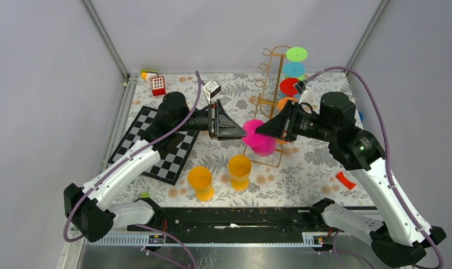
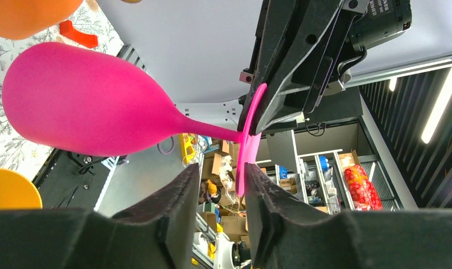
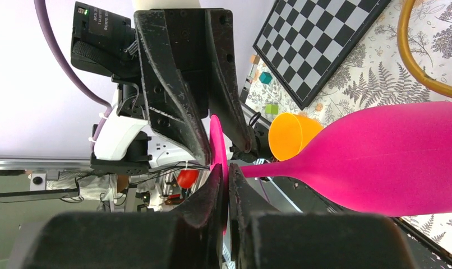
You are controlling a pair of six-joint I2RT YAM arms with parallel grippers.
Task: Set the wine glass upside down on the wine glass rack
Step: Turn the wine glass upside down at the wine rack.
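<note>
1. I see one left gripper [image 2: 222,179], its jaws part open, straddling the glass foot without pinching it.
2. One pink wine glass [image 2: 89,101] hangs upside down in the air between both grippers. Two yellow cups [image 1: 201,180] [image 1: 239,168] stand nearer the arm bases.
3. One right gripper [image 3: 226,185] is clamped tight on the foot.
4. One gold wine glass rack [image 3: 404,39] stands just beyond the right gripper, carrying four coloured glasses [image 1: 296,54].

Wine glass [image 1: 263,147] between left gripper [image 1: 240,132] and right gripper [image 1: 261,129] — rack [image 1: 271,84] behind, cups [image 1: 240,170] before.

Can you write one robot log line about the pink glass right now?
wine glass: midair, upside down | right gripper: shut on its foot | left gripper: open around foot
</note>
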